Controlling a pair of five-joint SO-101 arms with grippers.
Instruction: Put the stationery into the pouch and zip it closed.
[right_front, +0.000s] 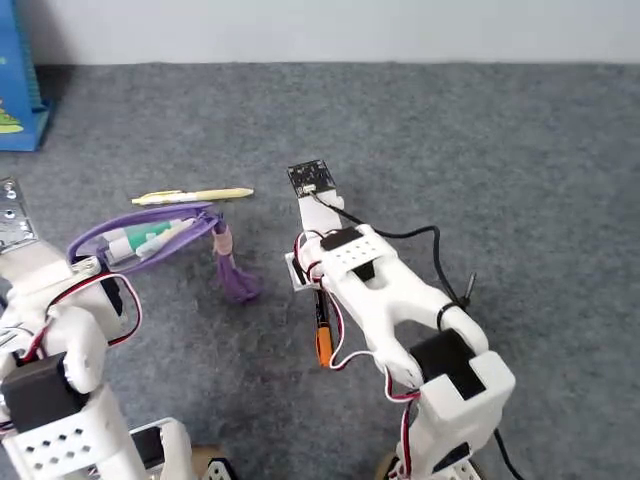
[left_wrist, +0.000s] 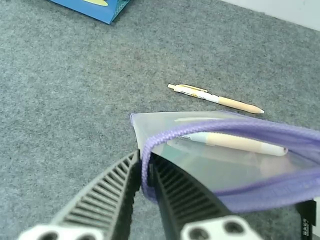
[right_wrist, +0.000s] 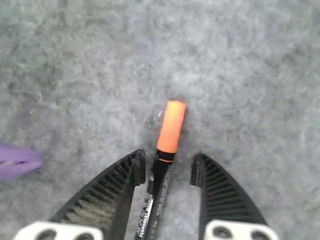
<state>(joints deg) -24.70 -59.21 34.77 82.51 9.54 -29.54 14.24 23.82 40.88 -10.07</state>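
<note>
We see the left hand (left_wrist: 144, 164) closed on the purple zip edge of the pouch (left_wrist: 225, 172), at one corner, so the mouth stands a little open above the grey worktop (right_front: 500, 140). One cream pen (left_wrist: 235, 142) lies inside the pouch. A yellow pen (left_wrist: 215, 97) lies on the worktop just beside the pouch, outside of it. The right hand (right_wrist: 169, 166) is open and stands low over the orange-capped marker (right_wrist: 170, 127), one finger on each side. The marker lies nearer to one finger than to the other.

We think the first risk is in this grasp. Because the marker is not centred, the nearer finger may push it when the hand closes, and a round body can roll or turn out of the grip.

The second risk is at the pouch. Only one corner is held and the opening looks narrow, so a marker coming at a bad angle may hit the zip edge, push the soft pouch away or pull it out of the left hand. The purple tassel (right_front: 236, 278) lies between marker and pouch and could be caught.

Finally, the yellow pen may be forgotten if the zip is closed too early
</note>
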